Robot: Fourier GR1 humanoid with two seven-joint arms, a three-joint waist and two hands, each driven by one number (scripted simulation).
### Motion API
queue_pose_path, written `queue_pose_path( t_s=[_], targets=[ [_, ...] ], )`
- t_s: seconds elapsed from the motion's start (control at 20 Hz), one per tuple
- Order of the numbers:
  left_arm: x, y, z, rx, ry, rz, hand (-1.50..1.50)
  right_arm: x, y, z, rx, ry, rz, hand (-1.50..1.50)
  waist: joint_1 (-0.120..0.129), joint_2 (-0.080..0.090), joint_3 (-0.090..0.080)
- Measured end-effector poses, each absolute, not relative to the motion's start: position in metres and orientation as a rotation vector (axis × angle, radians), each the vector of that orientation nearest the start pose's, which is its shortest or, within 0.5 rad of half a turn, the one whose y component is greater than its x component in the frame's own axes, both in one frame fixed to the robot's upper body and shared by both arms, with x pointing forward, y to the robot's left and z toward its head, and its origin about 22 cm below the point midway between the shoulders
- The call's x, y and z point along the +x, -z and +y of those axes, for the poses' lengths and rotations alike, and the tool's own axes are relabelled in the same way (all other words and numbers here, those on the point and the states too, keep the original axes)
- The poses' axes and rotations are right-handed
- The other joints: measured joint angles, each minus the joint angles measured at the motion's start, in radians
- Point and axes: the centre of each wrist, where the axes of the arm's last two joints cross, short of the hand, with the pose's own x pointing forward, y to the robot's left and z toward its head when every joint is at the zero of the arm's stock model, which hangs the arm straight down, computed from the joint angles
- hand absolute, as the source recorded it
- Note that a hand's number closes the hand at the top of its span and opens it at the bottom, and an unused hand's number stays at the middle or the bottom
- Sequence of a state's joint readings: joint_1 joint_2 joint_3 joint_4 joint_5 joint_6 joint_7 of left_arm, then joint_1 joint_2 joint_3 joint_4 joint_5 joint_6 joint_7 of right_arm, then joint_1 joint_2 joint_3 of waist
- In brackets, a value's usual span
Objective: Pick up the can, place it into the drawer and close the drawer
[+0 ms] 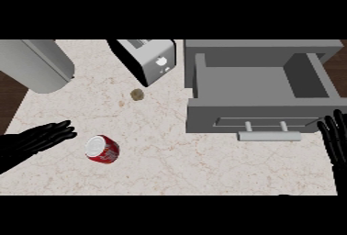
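A red can [102,149] with a silver top stands upright on the marble counter, at the lower left. My left hand [37,140] is open just left of it, fingers stretched toward the can and a small gap between them. The grey drawer [261,89] stands pulled open at the upper right, its inside bare, with a handle [268,135] on its front. At the right edge, beside the drawer's front, my right hand [335,142] rests open with fingers up.
A silver toaster [148,59] stands at the back middle, close to the drawer's left wall. A grey rounded appliance [37,64] fills the back left corner. A small brown lump [137,94] lies in front of the toaster.
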State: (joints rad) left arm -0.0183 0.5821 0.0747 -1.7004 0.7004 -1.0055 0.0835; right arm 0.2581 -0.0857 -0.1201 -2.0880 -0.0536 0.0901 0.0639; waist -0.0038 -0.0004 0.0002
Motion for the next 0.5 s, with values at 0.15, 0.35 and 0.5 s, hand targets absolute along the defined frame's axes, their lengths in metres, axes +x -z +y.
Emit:
queue_pose_path(
  t_s=[0.15,0.35,0.5],
  targets=[
    [0.243,-0.093,0.353,-0.785,0.822,-1.540,-1.50,0.167,-0.075,-0.289,-0.170,-0.009,-1.782,-1.50,0.001,0.000,0.000],
    [0.253,-0.076,0.345,-0.772,0.814,-1.524,-1.50,0.165,-0.071,-0.287,-0.174,-0.007,-1.781,-1.50,-0.001,0.000,0.000],
    [0.259,-0.067,0.335,-0.761,0.811,-1.522,-1.50,0.165,-0.072,-0.291,-0.175,-0.008,-1.784,-1.50,0.000,0.000,0.000]
  ],
)
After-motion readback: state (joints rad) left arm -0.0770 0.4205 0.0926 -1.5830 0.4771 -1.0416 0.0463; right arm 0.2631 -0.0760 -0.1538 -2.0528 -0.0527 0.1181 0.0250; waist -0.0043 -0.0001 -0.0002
